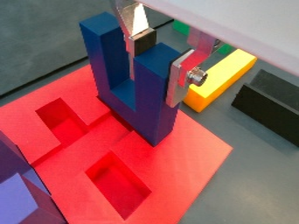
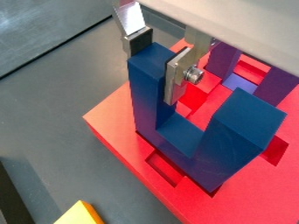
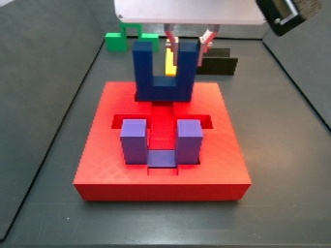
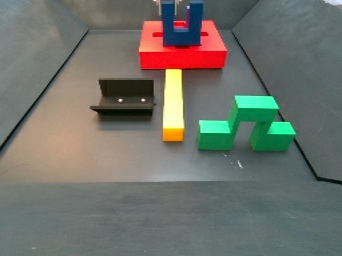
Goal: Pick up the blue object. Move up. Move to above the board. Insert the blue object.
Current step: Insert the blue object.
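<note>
the gripper (image 1: 158,54) is closed on one upright prong of the blue object (image 1: 131,79), its flat silver fingers (image 1: 184,80) with dark pads pressed to either side of that prong; the same grip shows in both wrist views, with the gripper (image 2: 156,58) clamping the prong of the blue object (image 2: 193,118) from above. the blue object stands upright, prongs up, with its base on or in the top of the board (image 1: 176,166) near the board's far edge in a side view (image 3: 165,70); whether the base is fully seated in a recess cannot be told. the board (image 3: 104,170) lies flat on the dark surface (image 3: 52,126), and open rectangular recesses show in its top beside the blue block in a wrist view. a purple u-shaped block (image 3: 162,142) sits upright in the board nearer the front edge, apart from the blue one. off the board, on the surface, lie a long yellow bar (image 4: 173,104), a green block (image 4: 246,124) just beside the bar's end, and the fixture (image 4: 122,97) to the other side of the bar. in that side view the board (image 4: 182,56) is at the far end, with the blue object (image 4: 181,24) standing on it
</note>
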You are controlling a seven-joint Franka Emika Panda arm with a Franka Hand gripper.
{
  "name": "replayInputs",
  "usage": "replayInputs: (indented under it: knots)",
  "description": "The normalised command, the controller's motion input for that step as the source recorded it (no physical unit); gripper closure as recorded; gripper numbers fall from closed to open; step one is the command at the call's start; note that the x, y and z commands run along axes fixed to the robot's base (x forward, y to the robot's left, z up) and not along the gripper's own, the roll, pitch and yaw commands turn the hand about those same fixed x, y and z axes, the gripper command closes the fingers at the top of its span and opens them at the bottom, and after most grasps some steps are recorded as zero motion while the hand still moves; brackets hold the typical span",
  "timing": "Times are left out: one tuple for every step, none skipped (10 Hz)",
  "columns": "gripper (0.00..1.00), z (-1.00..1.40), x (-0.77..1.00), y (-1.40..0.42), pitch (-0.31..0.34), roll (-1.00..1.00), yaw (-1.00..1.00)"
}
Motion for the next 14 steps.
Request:
replayInputs:
  knots:
    - [1.0, -0.13, 0.2, 0.04, -0.091, -0.17, 0.0]
    - [1.0, -0.13, 0.19, 0.0, -0.08, -0.17, 0.0]
    - [1.0, -0.16, 0.13, 0.04, -0.029, -0.13, -0.04]
    - [1.0, -0.13, 0.0, 0.07, -0.063, -0.14, -0.05]
    - [1.0, 0.0, -0.18, 0.09, -0.049, -0.1, -0.07]
    - [1.0, 0.0, -0.21, 0.08, -0.034, -0.08, -0.07]
    - [1.0, 0.0, -0.27, 0.05, -0.064, -0.08, -0.06]
    - [1.0, 0.0, -0.33, 0.0, -0.099, -0.06, 0.0]
    - [1.0, 0.0, -0.2, 0.0, -0.114, -0.06, 0.0]
    - [1.0, 0.0, -0.05, -0.02, -0.091, -0.05, 0.0]
    - [1.0, -0.03, -0.04, -0.07, -0.093, -0.02, 0.0]
    - [1.0, -0.05, -0.04, -0.1, -0.099, -0.03, 0.0]
    - [1.0, -0.07, -0.02, -0.07, -0.089, -0.02, 0.0]
    - [1.0, -0.09, -0.03, 0.0, -0.054, 0.0, 0.0]
